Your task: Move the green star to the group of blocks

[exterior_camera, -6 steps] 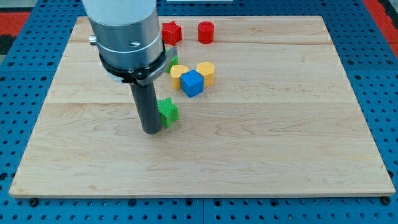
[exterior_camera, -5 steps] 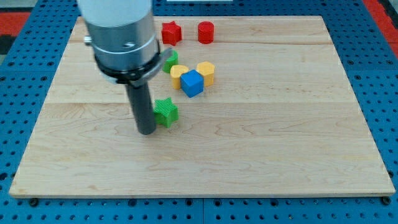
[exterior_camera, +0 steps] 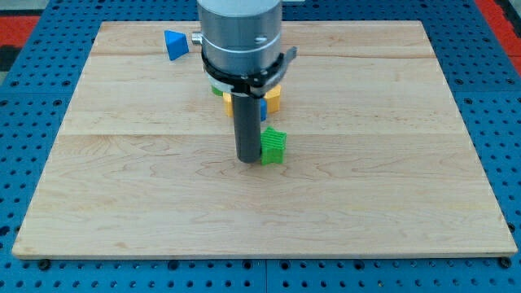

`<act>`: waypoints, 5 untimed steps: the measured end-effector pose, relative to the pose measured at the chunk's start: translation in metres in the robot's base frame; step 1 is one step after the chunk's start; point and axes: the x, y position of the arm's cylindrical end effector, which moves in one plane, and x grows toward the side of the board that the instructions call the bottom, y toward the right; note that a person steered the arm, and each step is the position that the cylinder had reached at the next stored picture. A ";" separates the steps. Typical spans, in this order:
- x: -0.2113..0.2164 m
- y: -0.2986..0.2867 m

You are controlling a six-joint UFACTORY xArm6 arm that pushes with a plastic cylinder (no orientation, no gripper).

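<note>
The green star (exterior_camera: 274, 146) lies on the wooden board (exterior_camera: 366, 163) near its middle. My tip (exterior_camera: 247, 159) stands right against the star's left side, touching or nearly touching it. Above the star is the group of blocks, mostly hidden behind the arm: a yellow block (exterior_camera: 273, 99) and a yellow piece (exterior_camera: 227, 103) show at the rod's sides, with a sliver of blue (exterior_camera: 264, 111) between. The red blocks are hidden by the arm.
A blue triangular block (exterior_camera: 173, 44) lies near the board's top edge at the view's left. The arm's grey body (exterior_camera: 240, 37) covers the top middle of the board.
The green star has moved to the view's right, from left of the group to just below it. My tip moved right with it and stays at its left side. The blue triangle is now uncovered.
</note>
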 end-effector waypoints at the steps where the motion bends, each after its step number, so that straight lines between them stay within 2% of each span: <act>1: 0.012 0.022; 4: -0.011 0.057; 5: -0.003 0.096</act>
